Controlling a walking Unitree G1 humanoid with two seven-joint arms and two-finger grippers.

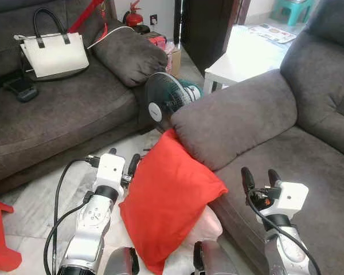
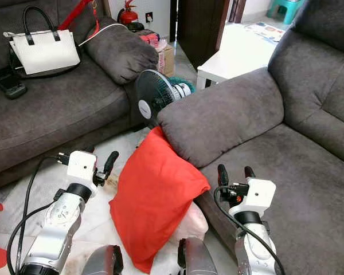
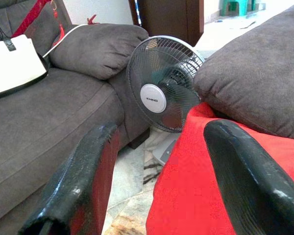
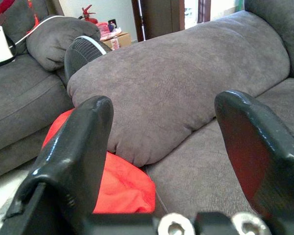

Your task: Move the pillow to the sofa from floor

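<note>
The red pillow [image 1: 169, 195] stands on the tiled floor, tilted, with its top corner tucked under the padded arm [image 1: 235, 117] of the grey sofa [image 1: 309, 160] on the right. My left gripper [image 1: 124, 156] is open at the pillow's left edge, one finger close to the fabric; in the left wrist view the pillow [image 3: 201, 196] lies under one black finger [image 3: 245, 176]. My right gripper [image 1: 259, 173] hovers open above the sofa seat, just right of the pillow, with nothing between its fingers.
A dark table fan [image 1: 163, 97] stands on the floor just behind the pillow. A second grey sofa [image 1: 57, 114] on the left holds a white handbag [image 1: 54, 54] and a cushion. A red stool [image 1: 0, 240] is at the lower left and a white table [image 1: 241, 60] behind the sofa arm.
</note>
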